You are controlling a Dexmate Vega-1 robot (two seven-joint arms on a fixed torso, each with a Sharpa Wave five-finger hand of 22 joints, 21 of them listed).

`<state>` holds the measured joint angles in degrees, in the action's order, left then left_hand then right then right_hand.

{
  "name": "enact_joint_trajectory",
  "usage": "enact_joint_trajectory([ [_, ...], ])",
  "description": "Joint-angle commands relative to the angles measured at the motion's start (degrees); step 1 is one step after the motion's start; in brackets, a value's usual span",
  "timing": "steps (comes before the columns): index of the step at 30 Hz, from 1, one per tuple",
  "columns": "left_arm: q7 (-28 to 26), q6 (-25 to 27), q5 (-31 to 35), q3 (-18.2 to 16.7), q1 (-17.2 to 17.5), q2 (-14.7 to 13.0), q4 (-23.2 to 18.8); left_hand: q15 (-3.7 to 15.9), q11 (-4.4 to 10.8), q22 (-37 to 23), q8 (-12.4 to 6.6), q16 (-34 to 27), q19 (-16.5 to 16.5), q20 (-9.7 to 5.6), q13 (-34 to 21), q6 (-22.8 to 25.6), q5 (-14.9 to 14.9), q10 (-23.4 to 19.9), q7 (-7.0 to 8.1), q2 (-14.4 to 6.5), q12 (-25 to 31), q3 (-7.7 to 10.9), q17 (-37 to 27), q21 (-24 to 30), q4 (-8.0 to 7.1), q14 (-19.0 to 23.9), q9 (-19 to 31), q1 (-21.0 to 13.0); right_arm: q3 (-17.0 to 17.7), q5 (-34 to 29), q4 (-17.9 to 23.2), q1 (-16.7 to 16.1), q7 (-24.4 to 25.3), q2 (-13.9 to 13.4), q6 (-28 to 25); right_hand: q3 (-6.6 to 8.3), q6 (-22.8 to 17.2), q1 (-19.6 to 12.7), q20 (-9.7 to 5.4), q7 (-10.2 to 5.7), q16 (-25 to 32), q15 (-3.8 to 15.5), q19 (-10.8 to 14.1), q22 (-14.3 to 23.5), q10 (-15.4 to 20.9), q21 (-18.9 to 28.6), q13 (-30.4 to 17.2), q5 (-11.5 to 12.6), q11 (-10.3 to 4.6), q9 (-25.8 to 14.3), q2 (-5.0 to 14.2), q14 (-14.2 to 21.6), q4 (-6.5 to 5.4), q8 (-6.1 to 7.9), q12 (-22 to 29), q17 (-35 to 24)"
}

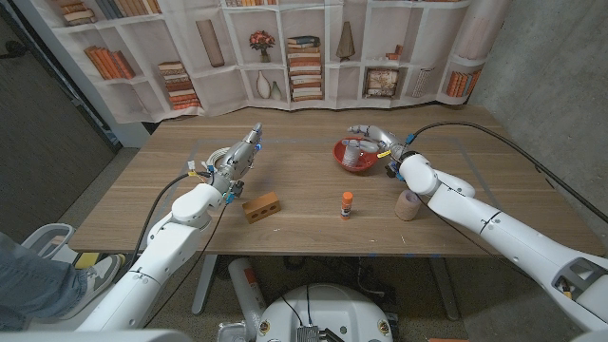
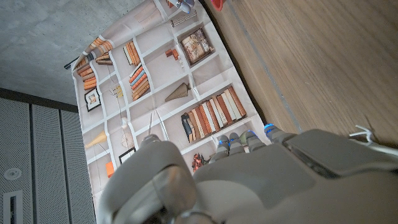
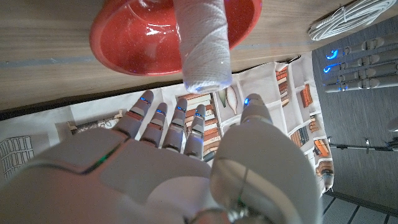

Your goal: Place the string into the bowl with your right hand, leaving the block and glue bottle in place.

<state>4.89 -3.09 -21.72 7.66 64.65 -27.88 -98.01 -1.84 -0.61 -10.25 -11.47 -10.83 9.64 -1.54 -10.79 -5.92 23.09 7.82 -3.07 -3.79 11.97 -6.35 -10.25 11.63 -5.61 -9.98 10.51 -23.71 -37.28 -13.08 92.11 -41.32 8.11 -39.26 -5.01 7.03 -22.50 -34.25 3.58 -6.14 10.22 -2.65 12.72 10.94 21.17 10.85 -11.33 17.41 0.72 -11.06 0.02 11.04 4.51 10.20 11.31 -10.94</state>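
Nearest on the bench (image 1: 475, 228): block (image 1: 261, 206), glue bottle (image 1: 347, 203) standing upright, and a beige roll (image 1: 408, 204) just beside the right forearm. All three are well apart from the bowl.

Left hand (image 1: 236, 160) is up over the bench's left part, fingers apart, holding nothing.

Farther back, the red bowl (image 1: 344, 161) has the string (image 1: 354, 149) in it. In the right wrist view the white spool of string (image 3: 202, 43) stands on end inside the bowl (image 3: 124, 37), top poking past the rim. Right hand (image 1: 373, 139) is at the bowl's far-right side, fingers (image 3: 163, 121) spread, nothing in it. I can't tell if a fingertip touches the spool.

Risks, as I judge them:
- The spool stands tall, so a finger brushing it on pull-back could tip it out over the rim.
- A hand catching the rim could slide or flip the light bowl.
- The forearm swinging back low could knock the roll, and a wider sweep could topple the glue bottle.
- The block looks safe unless the left arm moves.
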Motion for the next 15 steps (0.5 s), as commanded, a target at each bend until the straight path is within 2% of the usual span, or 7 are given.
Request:
enact_joint_trajectory([
  [1,0.0,0.3,0.0,-0.4,0.3,-0.4,-0.7,0.14,0.21,-0.2,0.11,0.0,6.7,0.05,-0.1,-0.1,0.0,0.2,0.08,-0.6,-0.2,-0.36,-0.3,-0.1,0.06,-2.4,0.3,-0.3,0.8,0.1,1.4,-0.5,0.2,-0.3,0.8,-0.38,0.1,0.5,0.0,-0.08,0.4,0.14,0.1,0.1,0.2,0.3,-0.2,0.5,0.05,-0.2,0.03,-0.1,-0.06,0.59,0.5,-0.1],
  [3,0.1,0.3,-0.1,-0.4,0.4,-0.4,-0.8,0.13,0.25,-0.2,0.1,0.0,6.7,0.04,-0.1,-0.1,0.0,0.2,0.08,-0.6,-0.2,-0.39,-0.3,-0.1,0.05,-2.4,0.3,-0.3,0.9,0.2,1.6,-0.5,0.3,-0.3,0.9,-0.46,-0.3,0.7,-0.42,0.22,0.6,0.27,0.3,0.1,0.4,0.5,-0.2,0.6,0.03,-0.2,0.05,0.2,-0.14,0.81,0.7,-0.1],
  [15,0.2,0.1,-0.3,-0.9,1.0,-0.8,-1.3,0.14,0.25,-0.2,0.11,0.0,6.7,0.06,-0.1,-0.1,-0.1,0.2,0.06,-0.6,-0.2,-0.51,-0.3,-0.1,0.05,-2.4,0.3,-0.4,1.9,0.7,3.1,-1.2,0.7,-0.5,1.2,-0.52,-0.3,0.9,-0.53,0.16,0.8,0.53,0.5,0.1,0.8,0.6,-0.2,0.8,-0.1,-0.1,0.18,0.6,-0.24,0.89,0.9,-0.1],
])
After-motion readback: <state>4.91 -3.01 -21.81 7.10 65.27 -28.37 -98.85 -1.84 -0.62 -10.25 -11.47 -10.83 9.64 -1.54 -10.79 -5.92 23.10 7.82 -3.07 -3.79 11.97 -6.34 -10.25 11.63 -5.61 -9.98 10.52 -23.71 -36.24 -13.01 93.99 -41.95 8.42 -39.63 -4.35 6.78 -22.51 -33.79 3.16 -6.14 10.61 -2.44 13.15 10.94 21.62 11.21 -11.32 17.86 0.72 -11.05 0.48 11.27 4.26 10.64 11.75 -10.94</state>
